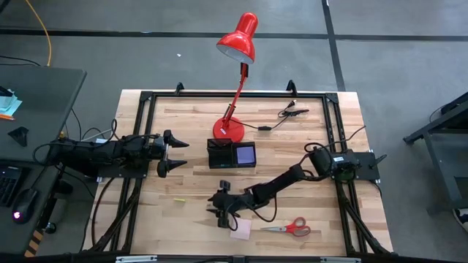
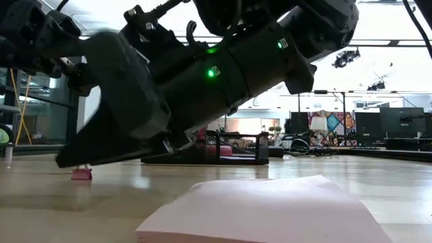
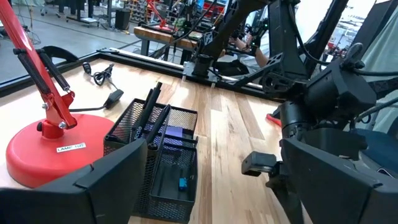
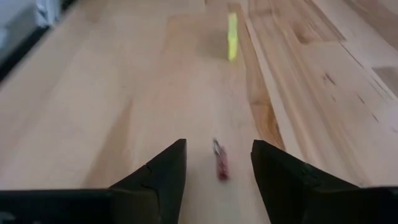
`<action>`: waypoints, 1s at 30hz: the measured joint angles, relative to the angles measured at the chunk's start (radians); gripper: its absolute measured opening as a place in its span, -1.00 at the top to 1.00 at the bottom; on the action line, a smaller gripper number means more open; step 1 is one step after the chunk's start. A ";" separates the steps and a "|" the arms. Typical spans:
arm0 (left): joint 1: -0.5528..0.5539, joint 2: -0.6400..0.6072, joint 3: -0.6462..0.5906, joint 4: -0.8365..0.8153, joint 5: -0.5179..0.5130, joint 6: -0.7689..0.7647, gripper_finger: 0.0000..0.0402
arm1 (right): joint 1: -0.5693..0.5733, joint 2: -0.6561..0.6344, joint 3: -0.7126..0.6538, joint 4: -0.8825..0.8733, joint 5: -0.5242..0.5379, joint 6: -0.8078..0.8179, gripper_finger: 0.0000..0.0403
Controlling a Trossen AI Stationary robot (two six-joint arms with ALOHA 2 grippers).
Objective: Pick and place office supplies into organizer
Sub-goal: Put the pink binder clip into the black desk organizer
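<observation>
While the right gripper (image 1: pixel 219 212) hangs low over the front of the table (image 1: pixel 307 183), its two fingers (image 4: pixel 155 177) stand partly apart with nothing between them but bare wood and one small red object (image 4: pixel 221 167) lying flat in the gap. From where I stand it looks like a little red clip or cap, though the wrist view is too soft to be sure. That seems to be the thing it is lining up on, and I judge the step in hand is the reach-down before a pinch.

To do it well, the fingers should straddle the red piece evenly, one on each side, and come down until the tips nearly meet the wood before closing; the object is thin and lies flush, so a high close would miss it or flick it away. A slow squeeze is safer than a snap.

Just beside the gripper, toward the table's front edge, lies the pink sticky-note pad (image 1: pixel 240 230), and the red-handled scissors (image 1: pixel 292 228) lie further to the right along the same edge. Both are untouched. A small yellow scrap (image 1: pixel 180 198) sits apart on the left.

The organizer (image 1: pixel 231 154) stands near the middle of the table, just in front of the red lamp (image 1: pixel 234 88)'s base, with black pens (image 3: pixel 155 115) upright in one compartment and a purple pad (image 1: pixel 246 154) in another.

The left gripper (image 1: pixel 172 153) waits to the left of the organizer, fingers spread wide, holding nothing.
</observation>
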 joint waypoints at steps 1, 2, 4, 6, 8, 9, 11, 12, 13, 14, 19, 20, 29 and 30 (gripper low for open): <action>0.000 0.000 0.000 0.000 0.000 0.000 -0.78 | 0.000 0.000 0.000 -0.013 0.007 0.003 0.18; 0.000 0.000 0.000 0.000 0.000 0.000 -0.78 | 0.000 0.000 0.000 -0.024 0.012 0.008 0.21; 0.000 0.000 0.000 0.000 0.000 0.000 -0.78 | 0.000 0.000 0.000 -0.033 0.012 0.011 0.27; 0.000 0.000 0.000 0.000 0.000 0.000 -0.78 | 0.000 0.000 0.000 -0.040 0.018 0.011 0.34; 0.000 0.000 0.000 0.000 0.000 0.000 -0.78 | 0.000 0.000 0.000 -0.039 0.024 0.011 0.41; 0.000 0.000 0.000 0.000 0.000 0.000 -0.78 | 0.000 0.000 0.000 -0.036 0.024 0.011 0.44; 0.000 0.000 0.000 0.000 0.000 0.000 -0.78 | 0.000 0.000 0.000 -0.032 0.024 0.014 0.50; 0.000 0.000 0.000 0.000 0.000 0.000 -0.78 | 0.000 0.000 0.000 -0.031 0.024 0.014 0.53; 0.000 0.000 0.000 0.000 0.000 0.000 -0.78 | 0.000 0.000 0.000 -0.029 0.024 0.014 0.56; 0.000 0.000 0.000 0.000 0.000 0.000 -0.78 | 0.000 0.000 0.000 -0.029 0.024 0.014 0.58; 0.000 0.000 0.000 0.000 0.000 0.000 -0.78 | 0.000 0.000 0.000 -0.028 0.022 0.023 0.71; 0.000 0.000 0.000 0.000 0.000 0.000 -0.78 | 0.000 0.000 0.000 -0.028 0.021 0.029 0.74; 0.000 0.000 0.000 0.000 0.000 0.000 -0.78 | 0.000 0.000 -0.001 -0.003 -0.003 0.040 0.95; 0.000 0.000 0.000 0.000 0.000 0.000 -0.78 | 0.000 0.000 -0.001 0.004 -0.003 0.040 0.93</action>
